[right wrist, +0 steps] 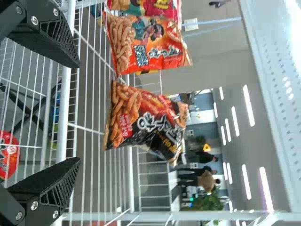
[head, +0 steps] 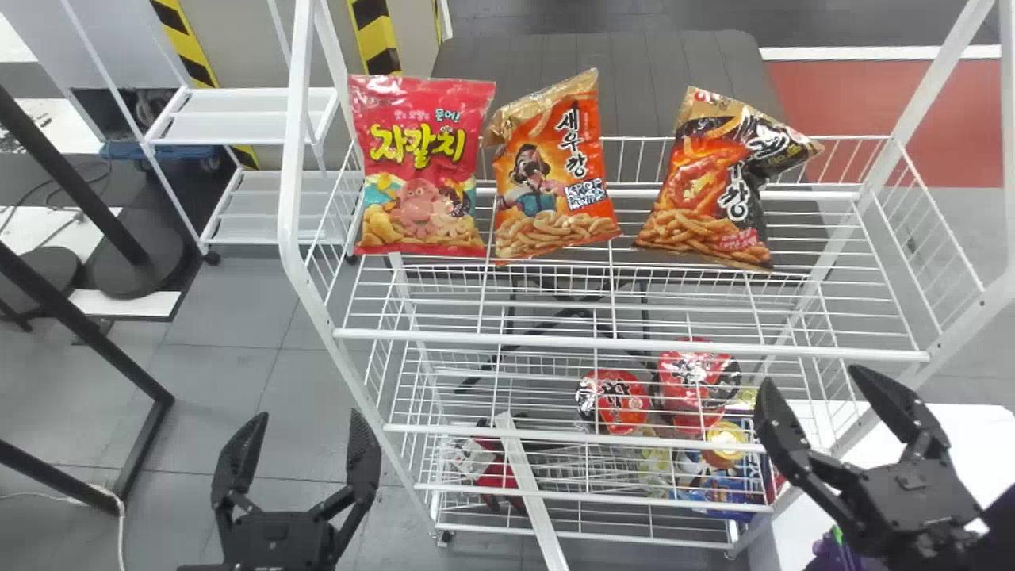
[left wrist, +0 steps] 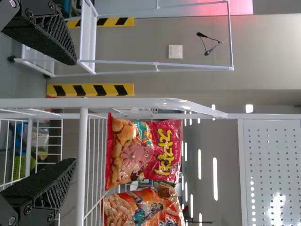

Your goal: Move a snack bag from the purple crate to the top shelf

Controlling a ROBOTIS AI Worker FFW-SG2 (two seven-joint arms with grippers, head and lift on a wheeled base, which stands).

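Note:
Three snack bags stand upright on the white rack's top shelf point(head: 634, 344): a pinkish-red bag point(head: 420, 162) at the left, an orange bag point(head: 551, 170) in the middle, and a black-and-orange bag point(head: 714, 182) at the right. My left gripper point(head: 308, 415) is open and empty, left of the rack. Open and empty too, my right gripper point(head: 812, 375) is by the rack's right front side. In the left wrist view, the left gripper point(left wrist: 75, 112) points toward the shelf's left end; in the right wrist view, the right gripper point(right wrist: 79, 112) faces the black-and-orange bag point(right wrist: 146, 122).
A purple object point(head: 833, 551), possibly part of the crate, partly shows beside a white surface point(head: 971, 444) at the lower right. Lower shelves hold red cups point(head: 614, 400) and other packages. The rack's white front posts stand near both grippers.

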